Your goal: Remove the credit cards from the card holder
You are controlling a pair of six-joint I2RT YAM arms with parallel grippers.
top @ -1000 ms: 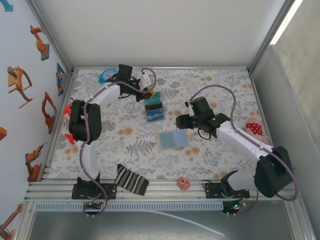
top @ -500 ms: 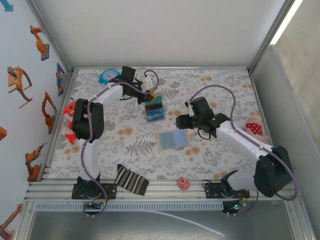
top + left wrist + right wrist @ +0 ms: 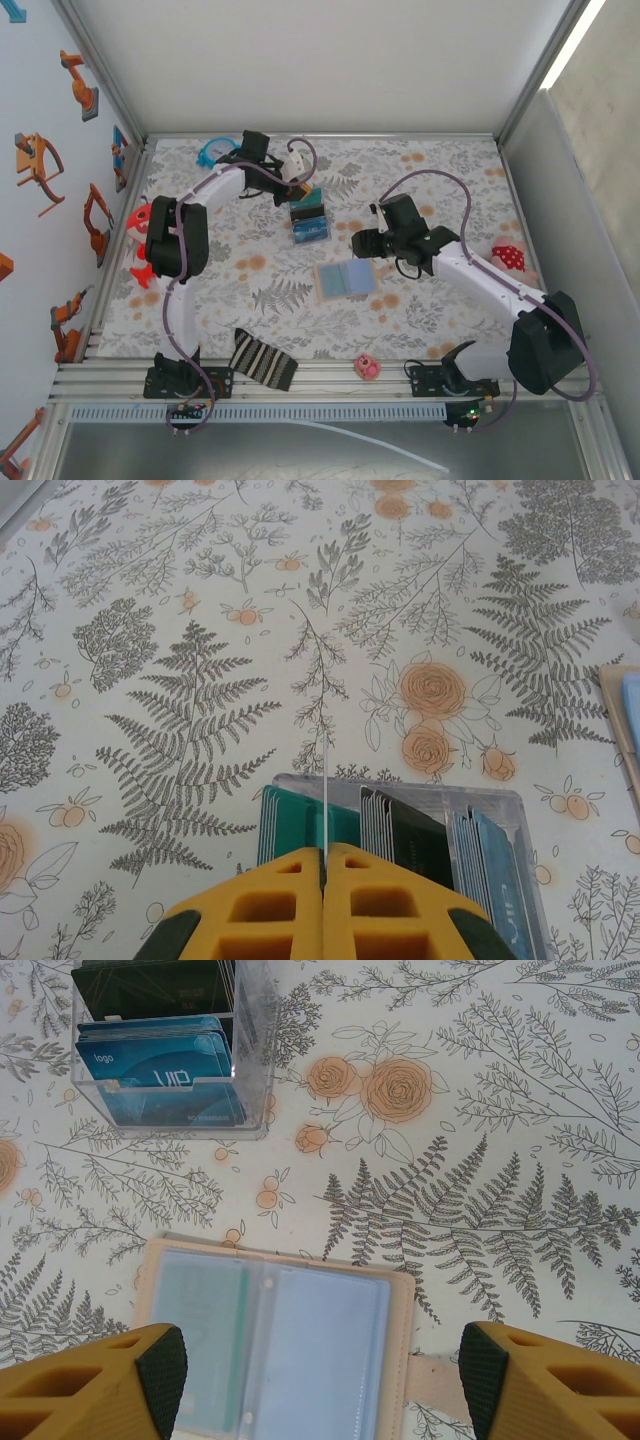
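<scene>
The card holder (image 3: 345, 279) lies open on the flowered table, tan rim round two pale blue panels (image 3: 300, 1345). A greenish card shows in its left pocket (image 3: 200, 1330). My right gripper (image 3: 322, 1380) hovers open just above it, one finger (image 3: 155, 1375) off each side; in the top view the right gripper (image 3: 365, 243) is at the holder's far right. My left gripper (image 3: 324, 865) is shut on a thin card (image 3: 325, 800) seen edge-on, above a clear box (image 3: 400, 795) of teal, black and blue cards. From above, the left gripper (image 3: 297, 185) is over that box (image 3: 309, 222).
A blue round object (image 3: 213, 150) sits at the back left, a red toy (image 3: 138, 240) by the left arm. A striped cloth (image 3: 262, 360) and a small pink item (image 3: 367, 367) lie near the front edge. A red spotted item (image 3: 508, 257) is at the right wall.
The left arm has lowered its gripper slightly toward the clear box with the card still held. The right arm has not moved.
</scene>
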